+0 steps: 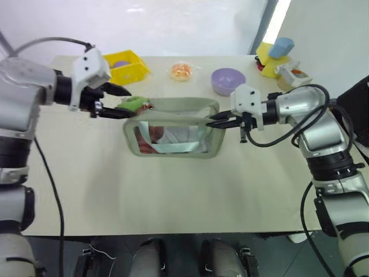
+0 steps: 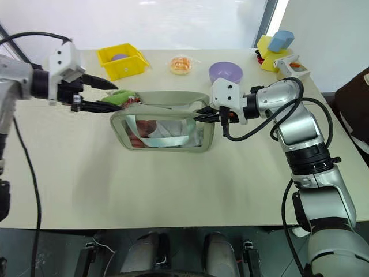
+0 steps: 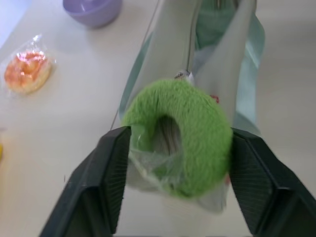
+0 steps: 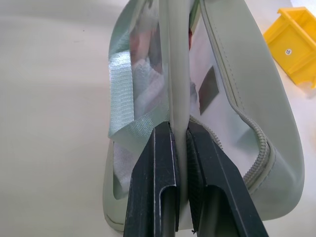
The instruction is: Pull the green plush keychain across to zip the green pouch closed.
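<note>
Bracketing the green plush keychain [image 3: 180,136] with jaws apart, the left gripper [image 1: 118,101] holds nothing yet, its fingers standing just off either side of the fuzzy ring at the nine o'clock end of the green pouch [image 1: 173,134]. The right gripper [image 1: 218,121] is pinched shut on the pouch's edge at the three o'clock end. Best to clamp squarely on the ring, then pull along the zipper line toward three o'clock while the right anchors the fabric taut.

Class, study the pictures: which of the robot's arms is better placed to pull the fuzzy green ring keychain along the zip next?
The left. Its open left gripper brackets the fuzzy bright-green ring keychain, while the right gripper is shut on the pale sage-green fabric pouch, steadying the other end.
</note>
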